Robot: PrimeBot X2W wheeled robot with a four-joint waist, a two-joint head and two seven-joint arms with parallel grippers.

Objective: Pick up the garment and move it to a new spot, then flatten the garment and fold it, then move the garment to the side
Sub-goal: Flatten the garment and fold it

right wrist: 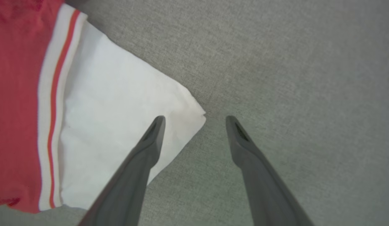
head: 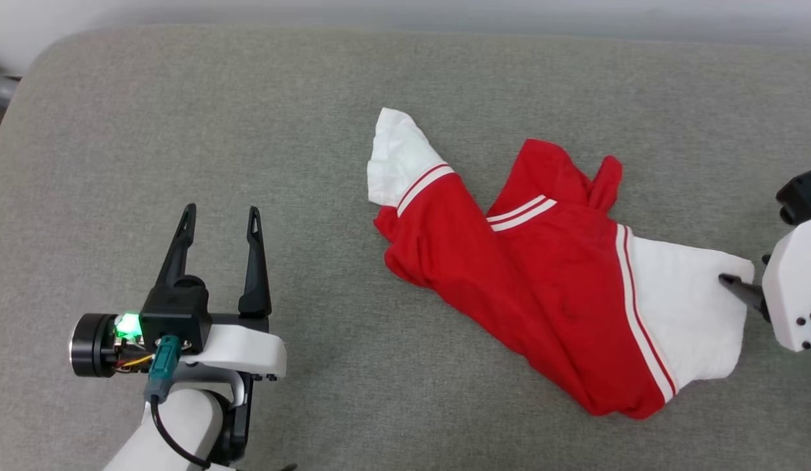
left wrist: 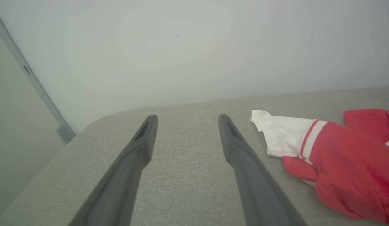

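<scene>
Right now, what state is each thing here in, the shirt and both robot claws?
garment: crumpled, unfolded, lying on the grey cushion, not held.
left end effector: open, empty, apart from the garment.
right end effector: open, empty, one finger above the white sleeve corner.

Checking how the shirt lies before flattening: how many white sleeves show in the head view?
2. One white sleeve lies at the far left end of the red T-shirt; the other white sleeve at its near right end. Neither is hidden.
</scene>
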